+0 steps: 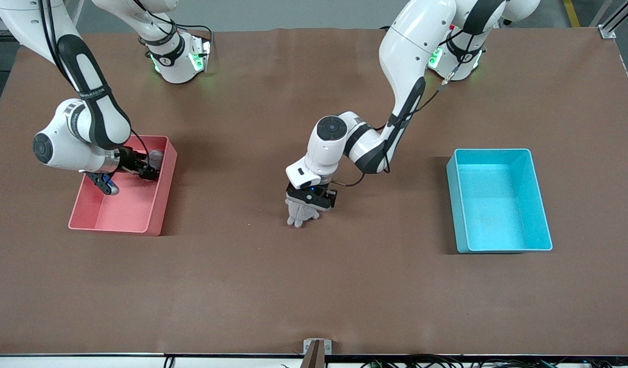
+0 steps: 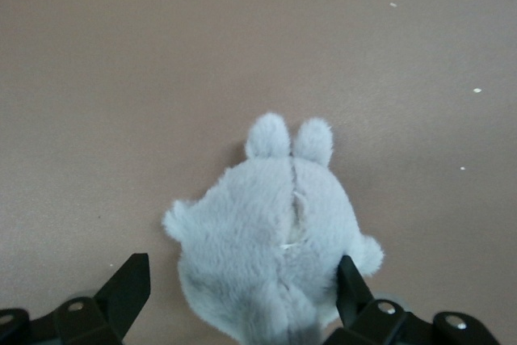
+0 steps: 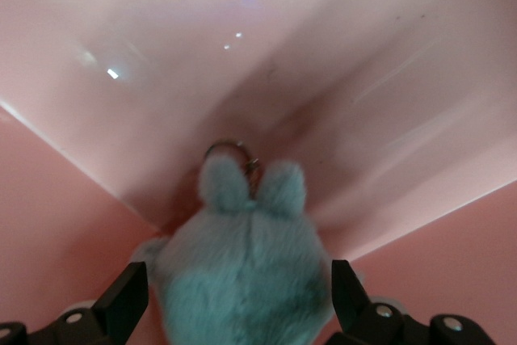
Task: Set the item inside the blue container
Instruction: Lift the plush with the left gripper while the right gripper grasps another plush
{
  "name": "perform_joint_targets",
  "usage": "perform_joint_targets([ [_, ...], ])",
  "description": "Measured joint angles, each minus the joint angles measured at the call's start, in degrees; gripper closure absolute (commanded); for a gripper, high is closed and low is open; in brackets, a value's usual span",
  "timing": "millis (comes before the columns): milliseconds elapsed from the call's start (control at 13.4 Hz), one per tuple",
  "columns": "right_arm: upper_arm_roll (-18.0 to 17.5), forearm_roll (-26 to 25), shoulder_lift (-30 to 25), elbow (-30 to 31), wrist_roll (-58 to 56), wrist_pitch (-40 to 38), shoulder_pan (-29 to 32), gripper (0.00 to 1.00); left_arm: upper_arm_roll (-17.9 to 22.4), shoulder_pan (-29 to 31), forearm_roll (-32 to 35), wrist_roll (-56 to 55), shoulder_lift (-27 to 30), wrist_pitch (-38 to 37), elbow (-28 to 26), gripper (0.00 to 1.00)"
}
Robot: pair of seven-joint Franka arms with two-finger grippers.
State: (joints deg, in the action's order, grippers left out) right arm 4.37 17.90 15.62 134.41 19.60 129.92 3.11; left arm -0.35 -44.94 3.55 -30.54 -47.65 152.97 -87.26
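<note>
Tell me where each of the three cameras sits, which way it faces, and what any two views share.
Front view: high across the table, facing both arm bases; shows both arms, the blue container and the pink bin.
Left wrist view: on the left arm's wrist, looking down past the open left pincer at a grey plush toy on the table.
Right wrist view: on the right wrist, looking past the open right pincer at a second plush inside the pink bin.
Shared: front and left wrist both show the grey plush toy.

pink bin [image 1: 158, 204] | grey plush [image 3: 246, 280] inside, in a corner
</note>
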Motion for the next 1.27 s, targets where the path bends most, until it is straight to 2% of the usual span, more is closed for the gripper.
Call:
perform_joint_targets([
  [298, -0.24, 0.03, 1.66, 0.02, -0.01, 0.10, -0.10, 0.00, 0.04, -0.02, 0.00, 0.00, -1.43, 0.03, 1.26, 0.01],
  [521, -0.24, 0.03, 1.70, 0.02, -0.02, 0.10, -0.10, 0.02, 0.04, -0.02, 0.00, -0.96, -2.00, 0.12, 2.16, 0.35],
  [745, -0.25, 0.04, 1.70, 0.01, -0.05, 0.10, -0.10, 0.15, 0.08, 0.00, 0.00, -1.26, -2.00, 0.12, 2.83, 0.64],
  [894, -0.35, 0.05, 1.70, 0.01, -0.07, 0.09, -0.11, 0.23, 0.18, 0.05, 0.00, -1.86, -2.00, 0.12, 3.10, 0.80],
  [1117, -0.42, 0.05, 1.70, -0.02, -0.43, 0.09, -0.11, 0.35, 0.33, 0.09, 0.00, -6.31, -1.98, 0.21, 3.59, 0.86],
  [1266, -0.41, 0.06, 1.70, -0.06, -1.48, 0.08, -0.11, 0.43, 0.48, 0.22, 0.00, -7.98, -1.57, 0.28, 4.33, 0.85],
])
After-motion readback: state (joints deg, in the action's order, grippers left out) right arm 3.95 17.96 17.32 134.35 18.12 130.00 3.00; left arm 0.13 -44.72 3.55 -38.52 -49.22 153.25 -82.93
